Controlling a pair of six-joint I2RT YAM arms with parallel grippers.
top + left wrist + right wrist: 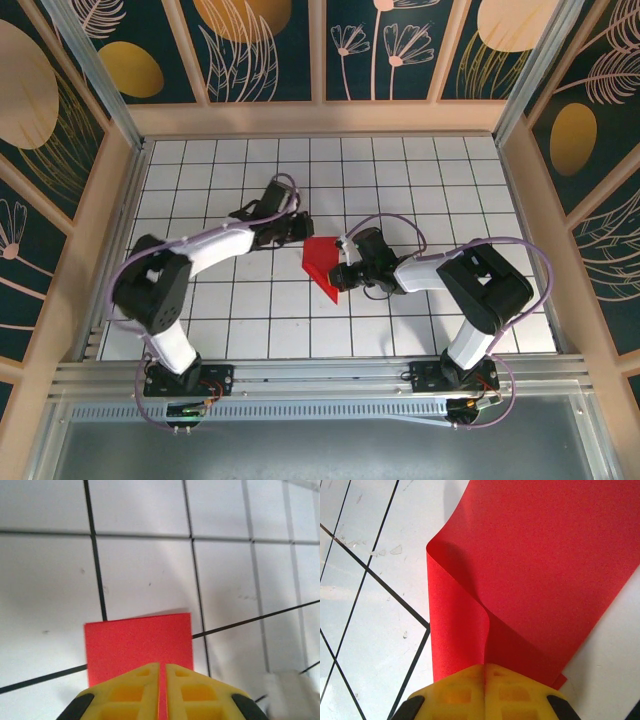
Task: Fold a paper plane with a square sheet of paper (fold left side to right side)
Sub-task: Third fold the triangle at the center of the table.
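As R tool (485,672) pinches, red paper (322,262) curls.

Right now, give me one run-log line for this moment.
square sheet of paper: red, bent over, fold not flattened | left claw: part open above its edge | right claw: shut on the bent-over layers

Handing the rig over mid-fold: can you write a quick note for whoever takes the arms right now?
Left gripper: jaws nearly together, red in the slit; not gripping.
Right gripper: shut on the square sheet of paper, holding one edge up in a loose curl.
Sheet lies on the table between both grippers.
Done: fold begun, no crease.
To do: flatten it, then all plane folds.
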